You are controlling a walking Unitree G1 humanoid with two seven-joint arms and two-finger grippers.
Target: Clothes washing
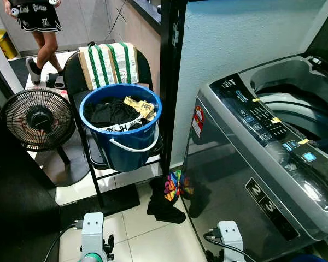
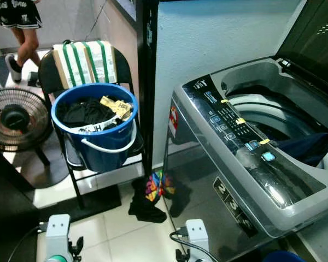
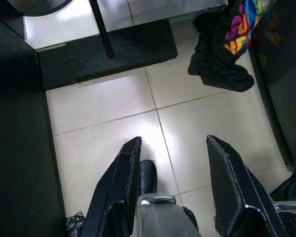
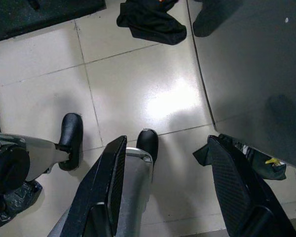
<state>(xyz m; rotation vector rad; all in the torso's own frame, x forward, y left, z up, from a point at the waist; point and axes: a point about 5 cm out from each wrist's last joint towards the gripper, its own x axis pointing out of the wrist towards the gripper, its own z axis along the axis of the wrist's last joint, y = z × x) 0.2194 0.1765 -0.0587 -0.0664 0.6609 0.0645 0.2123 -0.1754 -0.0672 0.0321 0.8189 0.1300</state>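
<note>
The washer stands on the right with its lid raised, and a dark blue garment is seen inside the drum, at its near right side. So the loading is judged as begun, but far from finished. The blue bucket on the black chair, to the left and farther away, is full of dark clothes. One more piece, black with bright colours, lies on the floor between the chair and the washer, just beside the washer's front.

The left gripper and the right gripper are held high over the tiles, well above the robot's feet. The fingers of both are spread wide and nothing is held in them. A fan stands at the far left, and a person is seen behind it.

What is left: the bucket's clothes and the floor piece must be put in the drum, then the lid closed and the program started.
</note>
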